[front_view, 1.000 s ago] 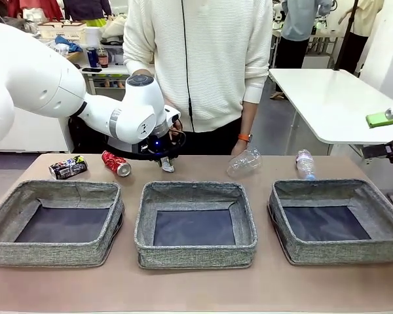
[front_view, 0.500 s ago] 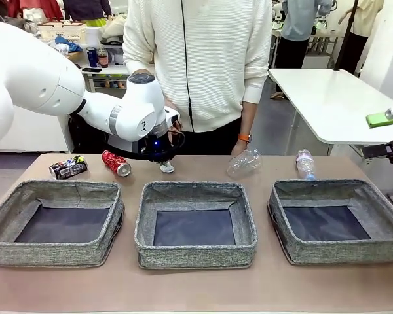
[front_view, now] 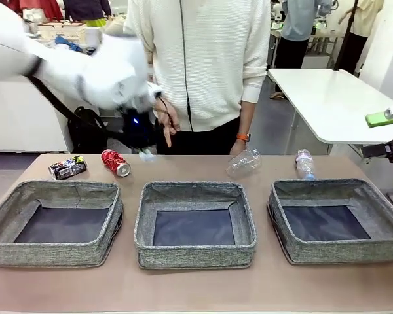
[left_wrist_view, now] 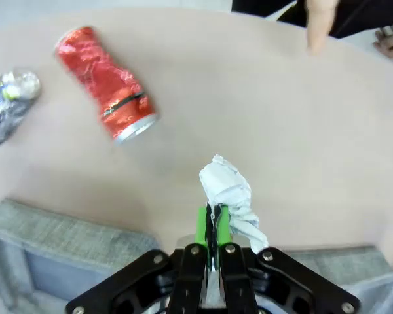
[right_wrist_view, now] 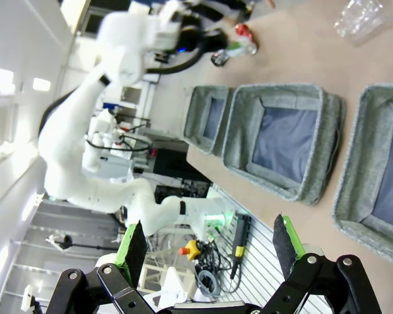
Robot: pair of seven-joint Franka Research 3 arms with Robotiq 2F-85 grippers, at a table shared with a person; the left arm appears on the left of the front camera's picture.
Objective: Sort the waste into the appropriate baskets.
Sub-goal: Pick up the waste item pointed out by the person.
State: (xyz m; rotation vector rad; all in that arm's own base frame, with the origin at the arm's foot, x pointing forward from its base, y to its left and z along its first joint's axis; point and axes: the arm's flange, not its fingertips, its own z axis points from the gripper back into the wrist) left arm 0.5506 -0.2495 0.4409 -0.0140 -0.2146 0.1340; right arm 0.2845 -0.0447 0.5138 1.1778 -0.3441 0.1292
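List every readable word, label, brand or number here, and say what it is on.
None can be read.
Crumpled red metal drink can: print blurred.
Dark multicoloured can: print too small.
Small clear plastic bottle: pinkish label too small.
Small crumpled white paper ball in left claw: no print shows.

Three baskets sit in a row on the counter (front_view: 196, 288): left basket (front_view: 52, 255), middle basket (front_view: 196, 252), right basket (front_view: 340, 252). Behind the left basket lie a drink can (front_view: 116, 163) and, to its left, a second can (front_view: 67, 168). The crumpled paper ball (left_wrist_view: 229, 193), in the left tool (left_wrist_view: 212, 214), hangs right of the drink can. The crushed plastic bottle (front_view: 243, 162) is behind the middle-right gap, and the small bottle (front_view: 304, 164) is behind the right basket.
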